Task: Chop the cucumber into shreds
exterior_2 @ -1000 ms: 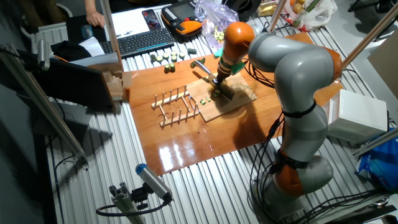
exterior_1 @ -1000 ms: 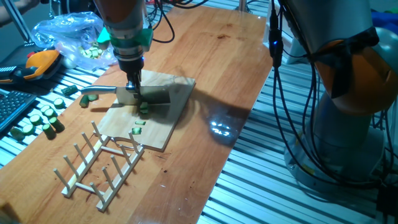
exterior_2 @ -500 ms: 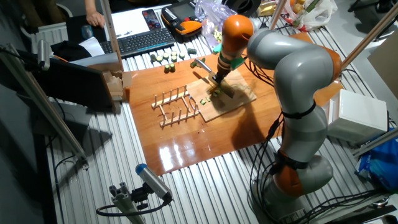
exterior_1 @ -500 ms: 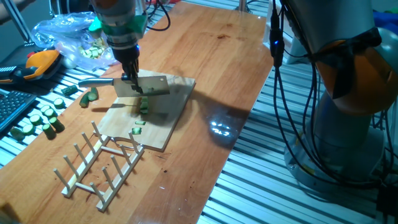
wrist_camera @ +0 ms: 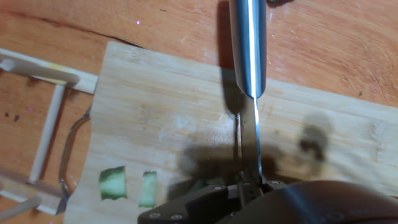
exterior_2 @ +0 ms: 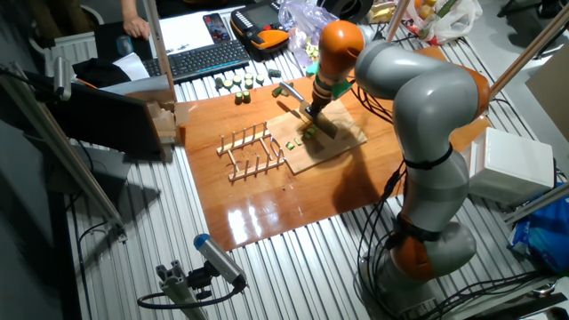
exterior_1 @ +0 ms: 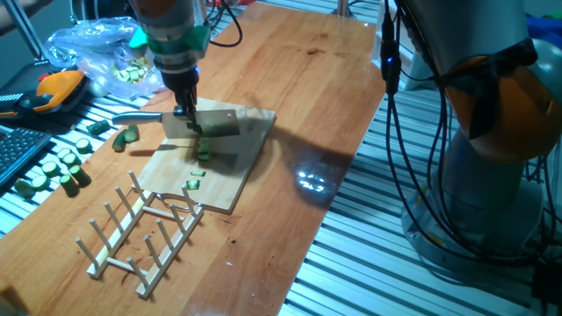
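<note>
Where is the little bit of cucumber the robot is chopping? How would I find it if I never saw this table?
Find the pale wooden cutting board in the middle of the brown table. The gripper holds a knife over it, and just under the blade sits the cucumber, a small green piece. Unlike the two shreds nearer the wooden rack, it lies right below the blade.

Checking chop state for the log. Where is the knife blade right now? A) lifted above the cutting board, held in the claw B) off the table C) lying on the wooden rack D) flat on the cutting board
A: the claw grips the knife with the blade raised over the cutting board, and cucumber bits show below it.
</note>
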Controlling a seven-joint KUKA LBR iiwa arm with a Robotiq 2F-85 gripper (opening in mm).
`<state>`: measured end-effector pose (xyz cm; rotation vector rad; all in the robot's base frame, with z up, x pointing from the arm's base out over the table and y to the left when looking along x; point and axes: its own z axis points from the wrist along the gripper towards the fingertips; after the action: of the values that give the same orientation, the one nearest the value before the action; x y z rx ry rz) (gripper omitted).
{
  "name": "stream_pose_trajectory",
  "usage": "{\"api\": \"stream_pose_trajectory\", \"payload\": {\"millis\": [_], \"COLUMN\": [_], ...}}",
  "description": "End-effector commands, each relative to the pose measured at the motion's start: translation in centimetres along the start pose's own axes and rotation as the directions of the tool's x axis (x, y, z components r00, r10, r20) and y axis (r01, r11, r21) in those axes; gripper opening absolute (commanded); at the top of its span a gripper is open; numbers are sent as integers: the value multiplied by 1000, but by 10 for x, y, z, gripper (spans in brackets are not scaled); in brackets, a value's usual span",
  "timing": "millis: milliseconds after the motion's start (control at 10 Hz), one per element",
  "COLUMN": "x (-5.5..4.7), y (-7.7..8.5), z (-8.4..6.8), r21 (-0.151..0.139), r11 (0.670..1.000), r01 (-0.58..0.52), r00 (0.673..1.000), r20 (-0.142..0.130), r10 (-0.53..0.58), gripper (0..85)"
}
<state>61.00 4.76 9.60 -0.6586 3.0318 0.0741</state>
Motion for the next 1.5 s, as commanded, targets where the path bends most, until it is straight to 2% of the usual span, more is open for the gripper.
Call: {"api": "stream_pose_trajectory", "payload": {"millis": [0,300,400,500,600,700,1400], "x": [0,0,0,-2,-2,-1,1], "y": [-2,-5,-5,-3,-1,0,-8], "z": [6,23,21,12,-3,-11,-8], "r21": [-2,-18,-20,-22,-16,-12,9], "r11": [1000,1000,1000,1000,1000,1000,1000], "r01": [5,10,7,3,-6,-9,-6], "r00": [1000,999,999,1000,1000,1000,1000], "r20": [7,33,32,19,-4,-14,-2], "r10": [-5,-9,-6,-2,6,9,6], "gripper": [0,0,0,0,0,0,0]}}
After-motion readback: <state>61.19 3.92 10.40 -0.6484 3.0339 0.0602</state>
